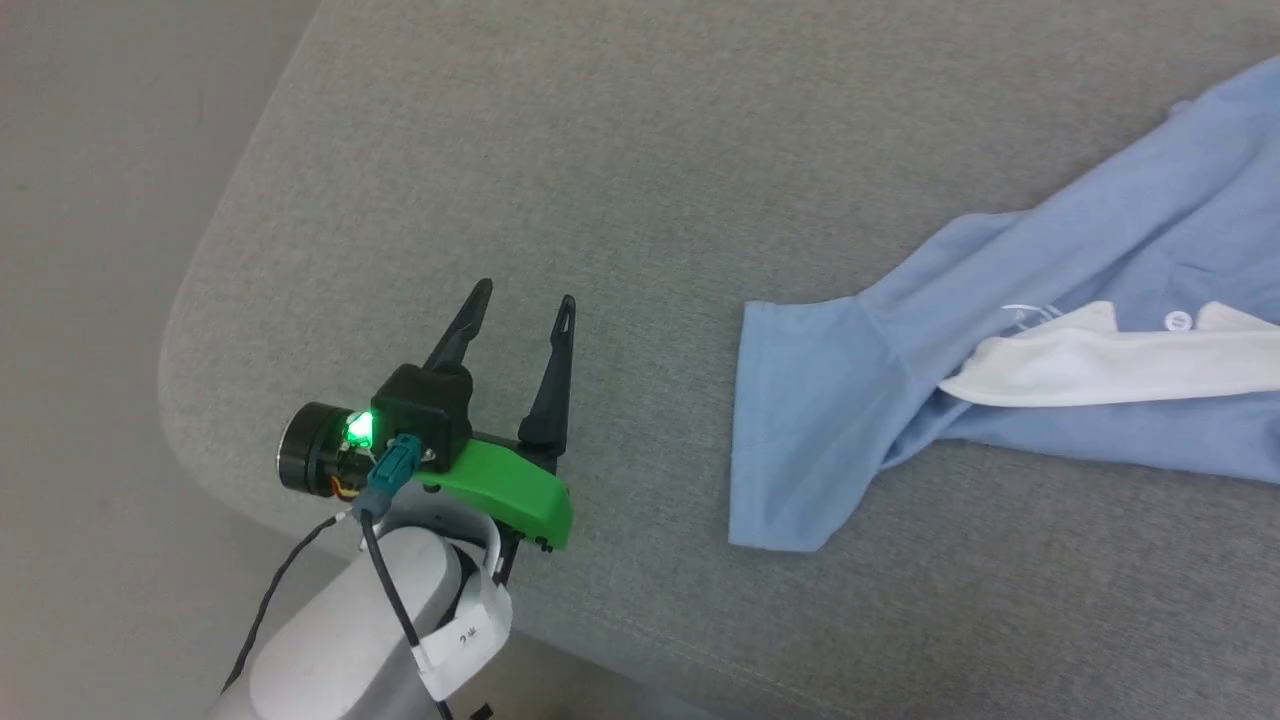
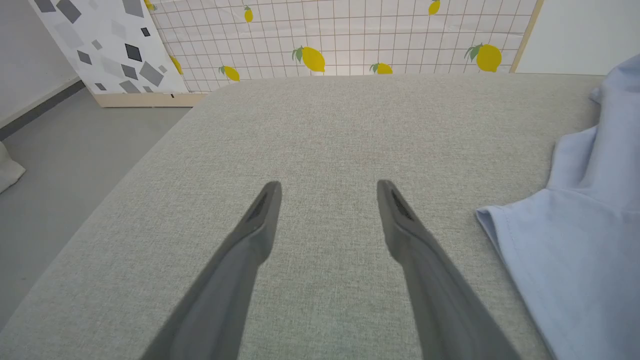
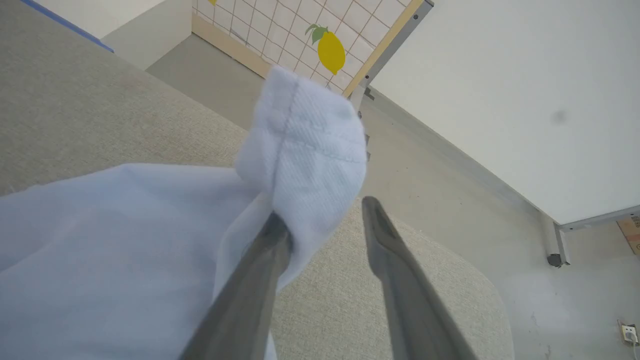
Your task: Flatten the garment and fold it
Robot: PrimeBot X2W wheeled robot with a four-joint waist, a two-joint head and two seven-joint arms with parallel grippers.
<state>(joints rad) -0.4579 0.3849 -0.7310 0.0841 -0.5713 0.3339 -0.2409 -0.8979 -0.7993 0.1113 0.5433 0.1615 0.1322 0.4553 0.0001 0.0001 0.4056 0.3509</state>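
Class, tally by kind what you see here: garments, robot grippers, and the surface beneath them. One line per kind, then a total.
Garments: 1, the light blue short-sleeved polo shirt with white collar
Grippers: 2, the left gripper and the right gripper, each with two dark fingers
Surfaces: 1, the grey fabric-covered surface
Total: 4

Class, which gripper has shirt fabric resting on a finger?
The right gripper: a fold of the garment drapes one finger, jaws apart. The left gripper hangs open above bare cushion.

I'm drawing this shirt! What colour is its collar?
The collar is white, clearest in the head view.
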